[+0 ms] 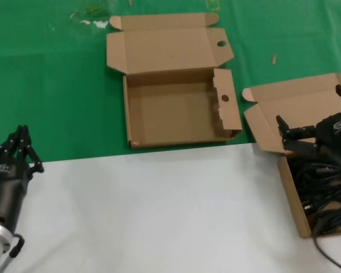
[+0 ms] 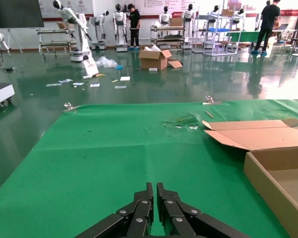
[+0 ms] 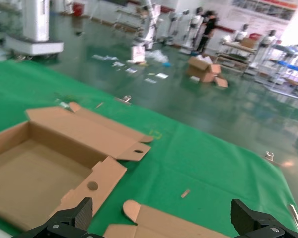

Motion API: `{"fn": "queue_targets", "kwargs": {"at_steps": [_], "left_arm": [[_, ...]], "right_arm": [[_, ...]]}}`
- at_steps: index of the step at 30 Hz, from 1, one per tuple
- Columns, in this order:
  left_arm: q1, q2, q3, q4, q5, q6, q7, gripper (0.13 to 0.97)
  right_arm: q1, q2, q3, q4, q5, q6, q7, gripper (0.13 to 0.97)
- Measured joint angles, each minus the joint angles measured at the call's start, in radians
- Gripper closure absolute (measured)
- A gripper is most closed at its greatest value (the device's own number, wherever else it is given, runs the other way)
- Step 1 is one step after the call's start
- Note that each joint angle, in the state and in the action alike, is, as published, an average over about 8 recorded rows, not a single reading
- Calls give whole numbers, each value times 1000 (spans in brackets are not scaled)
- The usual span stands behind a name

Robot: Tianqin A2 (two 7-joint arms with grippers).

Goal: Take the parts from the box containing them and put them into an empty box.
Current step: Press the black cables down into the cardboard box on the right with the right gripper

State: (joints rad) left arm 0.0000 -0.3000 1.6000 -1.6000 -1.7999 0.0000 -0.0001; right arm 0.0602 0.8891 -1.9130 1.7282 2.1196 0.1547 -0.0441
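Indoors | green cloth (image 1: 57, 85) | left tool (image 1: 24, 149) pressed together | right tool (image 1: 295, 138) spread

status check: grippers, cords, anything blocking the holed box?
Right gripper open, over the cord box. Left gripper shut, parked at near left. Power cords all in their box; holed box empty, path clear.

source box (image 1: 295, 210) cropped, cords (image 1: 324, 193) partly hidden
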Motion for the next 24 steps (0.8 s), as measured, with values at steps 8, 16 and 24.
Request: {"fn": "queue_targets", "kwargs": {"at_steps": [8, 16, 24], "left_arm": [[0, 0, 0, 0, 0, 0, 0, 946], [0, 0, 0, 0, 0, 0, 0, 956], [0, 0, 0, 0, 0, 0, 0, 957]], "right_arm": [[97, 277, -159, 31, 115, -40, 16, 140], [244, 469, -303, 36, 45, -177, 142, 145], [304, 538, -275, 25, -232, -374, 396, 129]]}}
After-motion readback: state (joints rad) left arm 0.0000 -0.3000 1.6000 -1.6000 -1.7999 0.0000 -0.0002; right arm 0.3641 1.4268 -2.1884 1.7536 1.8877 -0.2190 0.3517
